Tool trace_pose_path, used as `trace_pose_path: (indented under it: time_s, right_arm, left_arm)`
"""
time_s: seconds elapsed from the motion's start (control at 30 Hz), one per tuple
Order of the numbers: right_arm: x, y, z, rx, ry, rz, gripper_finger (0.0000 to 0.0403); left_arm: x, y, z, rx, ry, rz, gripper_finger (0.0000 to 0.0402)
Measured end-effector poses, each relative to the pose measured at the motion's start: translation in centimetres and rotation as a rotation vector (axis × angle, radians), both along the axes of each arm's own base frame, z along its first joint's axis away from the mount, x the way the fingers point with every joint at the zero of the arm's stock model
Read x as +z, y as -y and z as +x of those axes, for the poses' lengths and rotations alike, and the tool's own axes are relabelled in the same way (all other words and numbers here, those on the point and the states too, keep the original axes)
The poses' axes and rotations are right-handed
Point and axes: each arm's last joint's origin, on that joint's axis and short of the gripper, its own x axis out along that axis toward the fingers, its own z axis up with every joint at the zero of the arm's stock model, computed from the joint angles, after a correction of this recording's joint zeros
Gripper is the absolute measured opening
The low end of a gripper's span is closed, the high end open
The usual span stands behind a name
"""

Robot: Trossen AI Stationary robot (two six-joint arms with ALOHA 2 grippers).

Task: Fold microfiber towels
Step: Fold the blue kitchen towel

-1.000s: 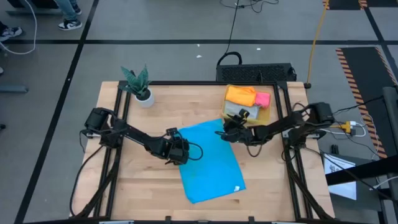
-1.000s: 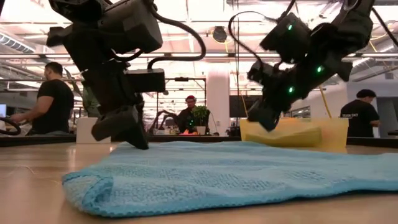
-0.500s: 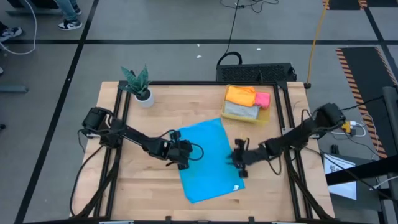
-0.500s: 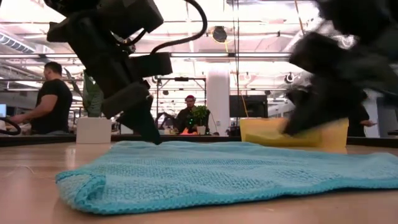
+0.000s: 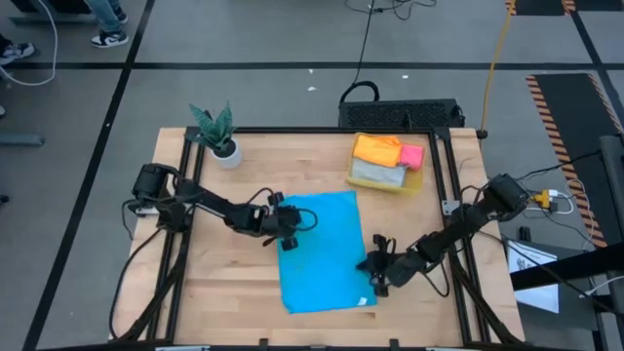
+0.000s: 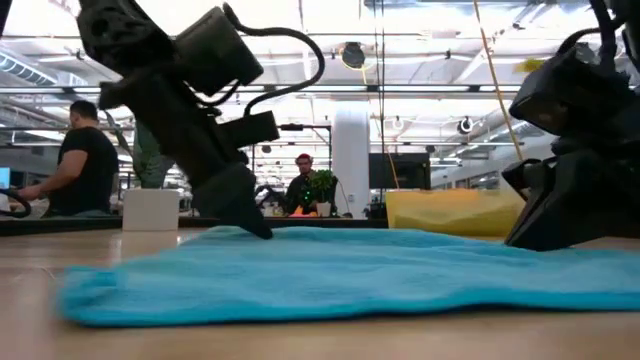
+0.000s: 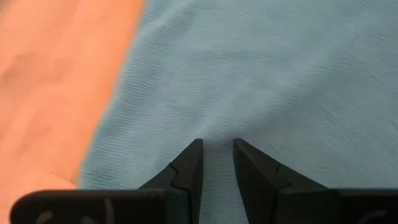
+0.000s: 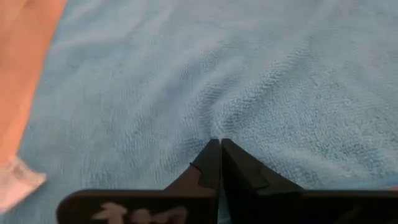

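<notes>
A bright blue towel [image 5: 327,255] lies spread flat on the wooden table, its sides about square to the table's edges. My left gripper [image 5: 287,234] slants down onto the towel's left side near the far left corner, its fingers a little apart with cloth between them. At the towel's right edge near the near right corner, my right gripper [image 5: 376,276] is shut on the cloth. At the far right a yellow bin [image 5: 417,181] holds an orange towel [image 5: 376,148], a pink one [image 5: 411,155] and a grey one [image 5: 378,174]. My left gripper has its fingertips [image 7: 196,149] on the towel's top a little in from its left edge [image 7: 118,112], slanting down from the table's left. A narrow strip of cloth [image 7: 217,138] shows between them. The towel lies flat on the table. My right gripper has closed its fingertips [image 8: 211,149] on the towel's surface just in from the right edge, near the corner with the white tag [image 8: 15,182]. The cloth puckers toward the tips [image 8: 214,127]. The fingers slant down from the table's right. The towel rests on the table.
A potted plant [image 5: 219,136] stands at the far left corner. Bare wood lies left of the towel and along the near edge. People [image 6: 85,160] show in the room beyond the table.
My right gripper has swung from the towel's far right corner by the bin toward the table's near edge, along the towel's right side. It has sunk and shut on the cloth. The towel, slanted before, has turned square to the table. My left gripper has tipped up to a flatter slant.
</notes>
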Motion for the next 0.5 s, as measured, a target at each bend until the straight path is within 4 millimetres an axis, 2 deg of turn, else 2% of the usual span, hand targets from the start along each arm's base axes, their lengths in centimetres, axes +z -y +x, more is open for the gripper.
trace_pose_path:
  time_s: [0.13,0.23,0.33,0.5]
  right_arm:
    - [-0.1,-1.3,0.7,-0.068,0.029,0.007,0.0005]
    - [0.4,-1.8,0.4,-0.064,0.051,-0.014,0.0006]
    - [2.2,-2.5,0.1,-0.051,0.127,-0.017,0.0006]
    - [4.1,-3.4,-0.8,0.061,0.191,-0.086,0.0006]
  left_arm:
    - [0.4,-1.3,0.4,0.004,0.020,0.029,0.0092]
    - [1.4,-0.8,0.5,-0.027,0.025,0.016,0.0092]
    - [2.8,1.0,0.1,-0.100,0.011,-0.003,0.0092]
    - [4.7,6.4,-1.2,-0.245,0.002,0.032,0.0092]
